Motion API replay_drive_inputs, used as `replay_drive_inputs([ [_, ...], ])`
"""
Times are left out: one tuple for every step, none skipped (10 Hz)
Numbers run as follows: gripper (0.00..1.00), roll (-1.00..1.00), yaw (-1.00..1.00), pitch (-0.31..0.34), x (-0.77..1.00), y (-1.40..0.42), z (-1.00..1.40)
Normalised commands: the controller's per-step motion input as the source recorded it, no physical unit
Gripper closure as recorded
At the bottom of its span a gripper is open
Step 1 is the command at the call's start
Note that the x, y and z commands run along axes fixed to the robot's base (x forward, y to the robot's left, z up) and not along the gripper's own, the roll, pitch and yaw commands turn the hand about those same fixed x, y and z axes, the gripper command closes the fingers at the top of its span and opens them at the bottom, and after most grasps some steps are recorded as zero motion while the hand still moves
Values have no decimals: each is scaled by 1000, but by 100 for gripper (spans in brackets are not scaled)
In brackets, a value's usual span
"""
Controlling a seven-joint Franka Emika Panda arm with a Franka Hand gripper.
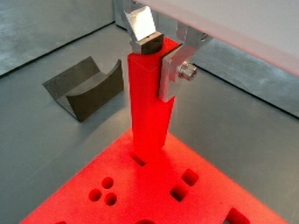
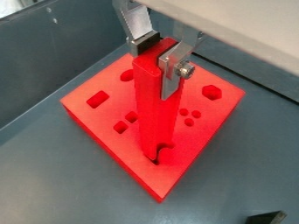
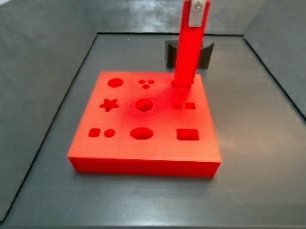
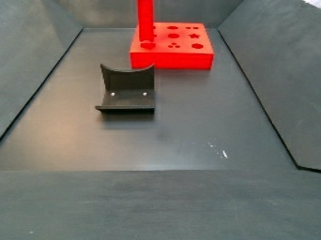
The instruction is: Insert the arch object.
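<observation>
The arch object is a tall red bar standing upright, and it shows in both wrist views. Its lower end sits at a slot near the corner of the red block with several shaped holes. Whether the end is inside the slot or only resting on it I cannot tell. My gripper is shut on the bar's top, with silver fingers pressed on either side. In a side view the bar rises from the block's far right corner, with the gripper at its top.
The dark fixture stands on the grey floor apart from the red block. It also shows in a wrist view and behind the bar in a side view. Dark bin walls slope up around the floor.
</observation>
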Motion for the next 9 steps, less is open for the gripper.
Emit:
replay_drive_inputs([
  [100, 0, 0, -3, 0, 134, -180],
  [100, 0, 0, -14, 0, 131, -191],
  [100, 0, 0, -9, 29, 137, -183],
  [100, 0, 26, 0, 97, 0, -111],
  [100, 0, 80, 0, 109, -14, -74],
  [100, 0, 163, 0, 71, -74, -29],
  [100, 0, 166, 0, 69, -77, -46],
  [100, 0, 154, 0, 9, 0, -103],
  [100, 0, 166, 0, 0, -6, -89],
])
